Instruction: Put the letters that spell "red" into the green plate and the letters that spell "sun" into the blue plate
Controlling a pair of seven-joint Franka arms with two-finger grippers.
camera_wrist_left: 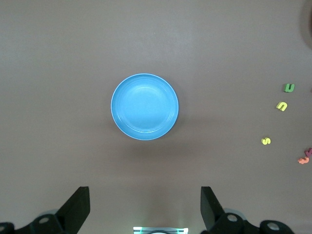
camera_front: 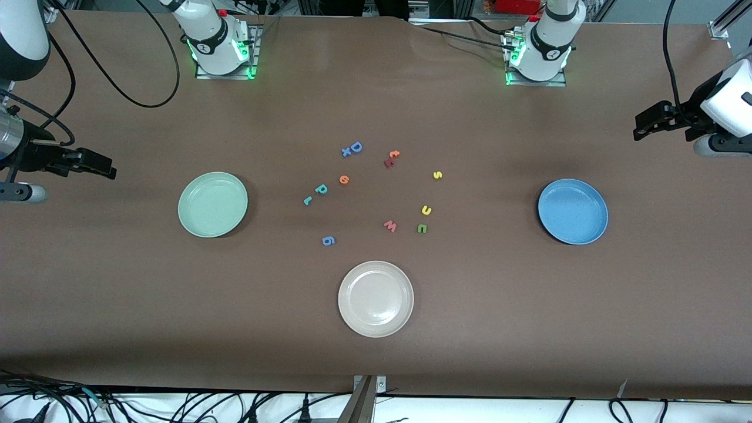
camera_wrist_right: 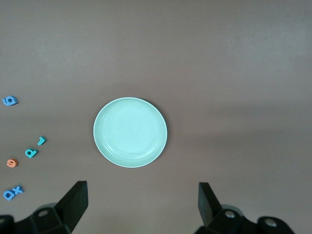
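Showing only cropped, spread fingers: left gripper [camera_wrist_left: 145,207] over blue plate [camera_wrist_left: 145,107], right gripper [camera_wrist_right: 141,204] over green plate [camera_wrist_right: 130,132].

Glossy smooth blue plate [camera_front: 573,211] and green plate [camera_front: 212,204] on matt brown table [camera_front: 117,294].

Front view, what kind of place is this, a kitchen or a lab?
Most likely a robotics lab: two robot arm bases bolted to a brown table, loose cables along its edges, and foam letters with plates as test props.
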